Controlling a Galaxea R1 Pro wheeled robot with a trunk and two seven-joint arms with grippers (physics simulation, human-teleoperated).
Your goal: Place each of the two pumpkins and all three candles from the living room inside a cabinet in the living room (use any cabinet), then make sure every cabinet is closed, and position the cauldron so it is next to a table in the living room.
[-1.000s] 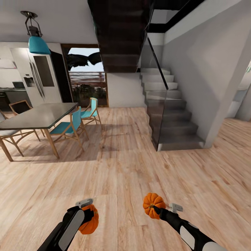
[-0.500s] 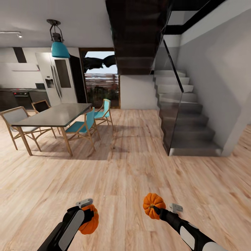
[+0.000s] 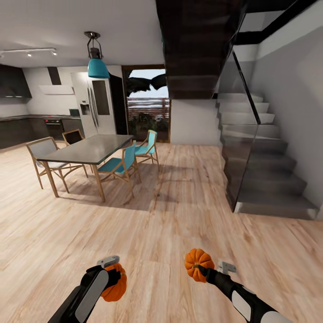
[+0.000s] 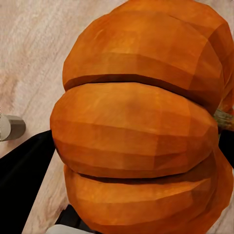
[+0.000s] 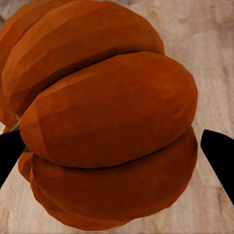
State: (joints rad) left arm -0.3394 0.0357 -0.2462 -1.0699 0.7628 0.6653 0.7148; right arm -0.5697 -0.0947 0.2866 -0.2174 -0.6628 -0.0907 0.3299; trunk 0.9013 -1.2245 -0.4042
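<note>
Orange fills both wrist views: each claw is clamped on a pumpkin. The left claw (image 3: 112,272) carries the left pumpkin (image 3: 115,283) just under its fingers, and the right claw (image 3: 207,268) holds the right pumpkin (image 3: 198,264) out ahead of it, both above bare plank floor (image 3: 161,233). Far ahead of the left claw stands a dining table (image 3: 89,150) with chairs; stairs (image 3: 264,170) rise ahead of the right. By my judgement both pumpkins are picked up but not stowed; candles, cabinet closing and cauldron all remain.
</note>
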